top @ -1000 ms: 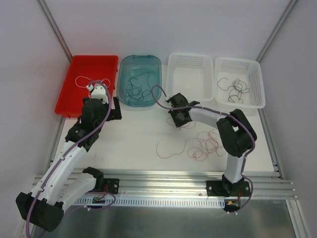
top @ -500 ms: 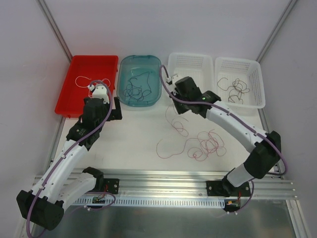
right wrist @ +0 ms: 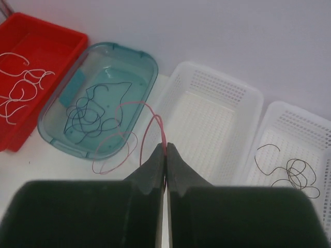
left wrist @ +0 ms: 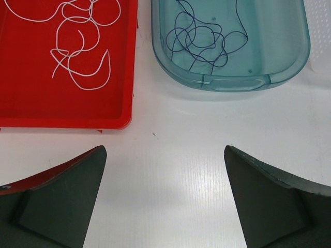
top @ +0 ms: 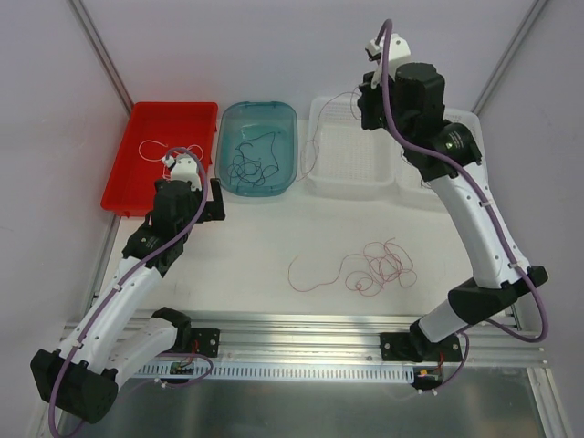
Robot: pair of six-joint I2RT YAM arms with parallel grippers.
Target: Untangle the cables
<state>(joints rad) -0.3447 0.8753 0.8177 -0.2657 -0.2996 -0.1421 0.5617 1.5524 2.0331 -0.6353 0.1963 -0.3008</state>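
Note:
My right gripper (right wrist: 165, 145) is shut on one red-pink cable (right wrist: 126, 147), whose loops hang down over the teal tub's near corner. In the top view this gripper (top: 363, 102) is raised high over the middle white basket (top: 351, 173), with the strand (top: 310, 151) dangling to its left. A clump of red-pink cables (top: 374, 269) lies on the table. My left gripper (left wrist: 165, 170) is open and empty above bare table, just in front of the red tray and teal tub; in the top view it (top: 189, 205) is at the left.
White strands (left wrist: 77, 51) lie in the red tray (top: 123, 182). Dark strands (left wrist: 201, 41) lie in the teal tub (top: 283, 114). Dark brown strands (right wrist: 289, 170) lie in the right white basket (right wrist: 310, 129). The middle basket (right wrist: 207, 119) holds nothing.
My right arm has risen from the table and swung back over the white baskets, lifting one red-pink cable that lay apart, behind the clump. The left arm has not moved.

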